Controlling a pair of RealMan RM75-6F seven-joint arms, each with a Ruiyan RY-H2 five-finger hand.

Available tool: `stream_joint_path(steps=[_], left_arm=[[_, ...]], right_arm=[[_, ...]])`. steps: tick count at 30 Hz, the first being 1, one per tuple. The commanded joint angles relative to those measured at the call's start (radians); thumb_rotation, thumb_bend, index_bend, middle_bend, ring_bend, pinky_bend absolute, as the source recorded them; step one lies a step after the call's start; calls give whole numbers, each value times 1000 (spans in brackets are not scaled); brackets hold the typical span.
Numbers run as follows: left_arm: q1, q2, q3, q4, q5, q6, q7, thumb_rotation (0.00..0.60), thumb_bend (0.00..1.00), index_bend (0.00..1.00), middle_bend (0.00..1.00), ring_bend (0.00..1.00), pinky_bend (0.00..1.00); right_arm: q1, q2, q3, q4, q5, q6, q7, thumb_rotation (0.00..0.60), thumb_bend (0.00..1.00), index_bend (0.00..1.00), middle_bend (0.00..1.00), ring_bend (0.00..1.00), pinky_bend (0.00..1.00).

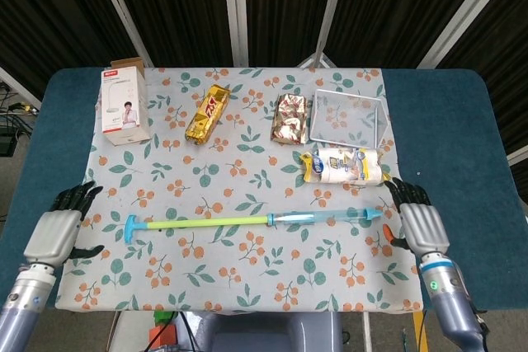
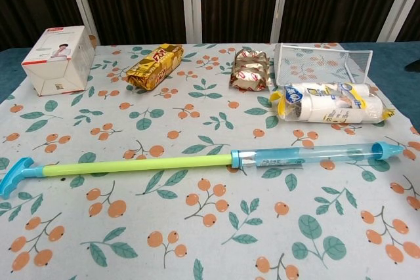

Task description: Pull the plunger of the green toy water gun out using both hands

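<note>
Dark slatted walls stand behind a blue table [image 1: 458, 133] covered by a floral cloth [image 1: 247, 278], and on the cloth's near half lies the water gun [image 1: 256, 221], touched by neither hand. Its long axis runs left to right, almost parallel to the table's front edge and tilted slightly, the right end a little farther from the robot. The clear blue barrel [image 2: 315, 155] points its tip right; the green plunger [image 2: 138, 165] is drawn far out of it to the left and ends in a blue T-handle [image 2: 13, 175] near the cloth's left edge. Off the handle end, at the cloth's left border, the left hand [image 1: 56, 232] holds nothing, back up, fingers spread and pointing away from the robot. Just past the barrel tip the right hand [image 1: 421, 224] mirrors it, empty, fingers apart. Neither hand clearly shows in the chest view. Behind the barrel, near it but apart, lies a clear packet [image 1: 342, 165]; behind that stands a wire basket [image 1: 346, 117], with a brown packet [image 1: 290, 119] just left of it, then a gold packet [image 1: 207, 114], and a white box [image 1: 125, 102] at the far left.
</note>
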Motion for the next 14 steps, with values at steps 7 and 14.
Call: stream_joint_path(steps=[7, 14], left_arm=[[239, 61, 144, 194, 326, 244, -245, 600, 55, 0, 0, 0, 13], [288, 29, 111, 275, 370, 317, -279, 600, 56, 0, 0, 0, 13]], right_arm=[[-303, 144, -212, 114, -482, 303, 280, 600, 418, 0, 0, 0, 0], [-381, 93, -184, 250, -518, 411, 392, 600, 419, 0, 0, 0, 0]])
